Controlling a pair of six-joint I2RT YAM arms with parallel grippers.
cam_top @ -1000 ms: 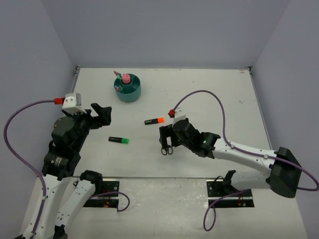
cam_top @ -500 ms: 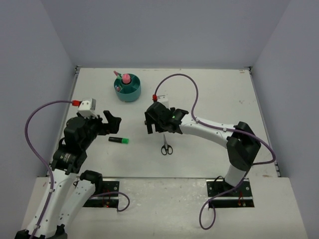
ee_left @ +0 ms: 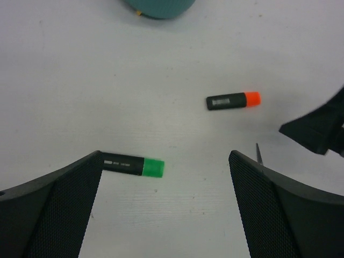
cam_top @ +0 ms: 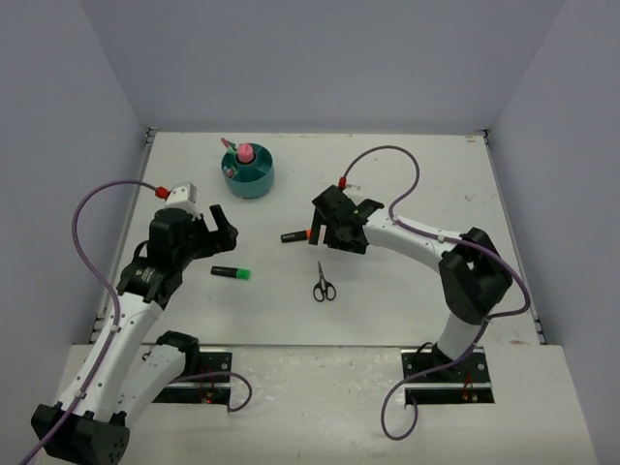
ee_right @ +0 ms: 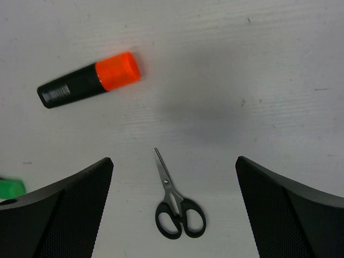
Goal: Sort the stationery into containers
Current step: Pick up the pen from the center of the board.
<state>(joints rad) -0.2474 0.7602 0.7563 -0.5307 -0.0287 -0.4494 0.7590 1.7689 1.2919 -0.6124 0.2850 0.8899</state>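
The round teal organiser (cam_top: 248, 177) stands at the back left with a pink tube (cam_top: 245, 153) upright in it; its edge shows at the top of the left wrist view (ee_left: 158, 6). An orange-capped black highlighter (cam_top: 300, 235) (ee_right: 88, 79) (ee_left: 233, 100), a green-capped one (cam_top: 231, 273) (ee_left: 131, 165) and black-handled scissors (cam_top: 324, 284) (ee_right: 177, 204) lie on the table. My right gripper (cam_top: 325, 235) (ee_right: 174, 159) is open and empty, above the table between the orange highlighter and the scissors. My left gripper (cam_top: 223, 231) (ee_left: 164, 156) is open and empty, above the green highlighter.
The white table (cam_top: 407, 184) is bounded by grey walls on three sides. Purple cables (cam_top: 387, 165) loop over both arms. The right gripper's dark body (ee_left: 317, 126) shows at the right edge of the left wrist view.
My right gripper has moved back and down, between the orange highlighter and the scissors. My left gripper has moved down toward the green highlighter.
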